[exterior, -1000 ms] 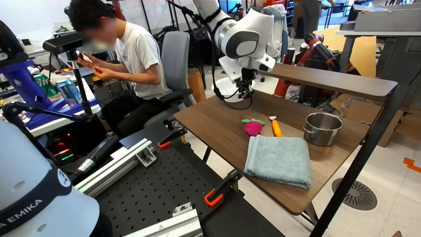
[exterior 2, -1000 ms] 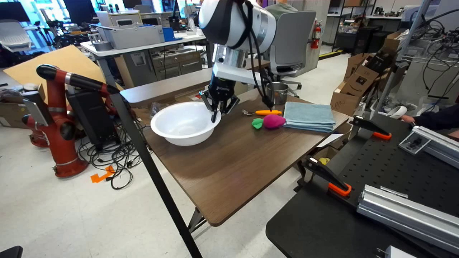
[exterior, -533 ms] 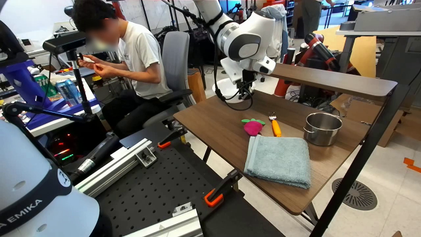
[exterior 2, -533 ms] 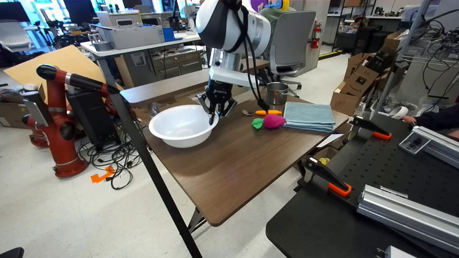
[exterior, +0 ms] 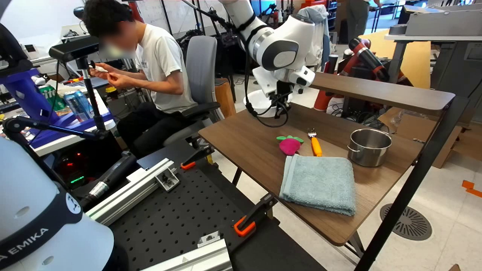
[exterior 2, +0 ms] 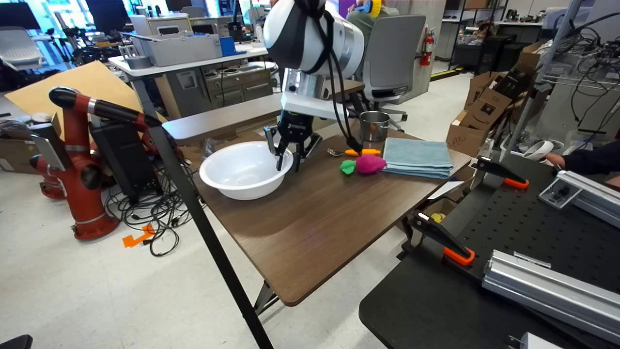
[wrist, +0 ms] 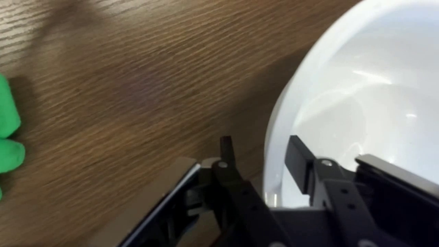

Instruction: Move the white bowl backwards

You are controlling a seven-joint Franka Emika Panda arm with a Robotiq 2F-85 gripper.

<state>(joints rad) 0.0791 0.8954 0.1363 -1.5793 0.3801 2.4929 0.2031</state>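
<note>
The white bowl (exterior 2: 237,169) is wide, shallow and glossy. It sits upright on the brown table (exterior 2: 310,237), near the table's end. In an exterior view the bowl (exterior: 258,102) is partly hidden behind the arm and cables. My gripper (exterior 2: 288,167) is open at the bowl's rim; it also shows at the far end of the table (exterior: 279,113). In the wrist view the bowl (wrist: 374,58) fills the right side. The gripper's fingers (wrist: 260,145) stand apart, one over the inside of the bowl, one outside, with the rim between them and gaps on both sides.
A pink toy (exterior: 289,146) with green leaves, an orange-handled fork (exterior: 316,146), a folded blue towel (exterior: 320,184) and a silver metal pot (exterior: 369,146) stand further along the table. A raised wooden shelf (exterior 2: 232,116) runs along one side, with a black post (exterior 2: 213,242).
The fingers were close together on the rim and have now spread apart. The bowl shifted slightly left and down in an exterior view, and the gripper moved with it.
</note>
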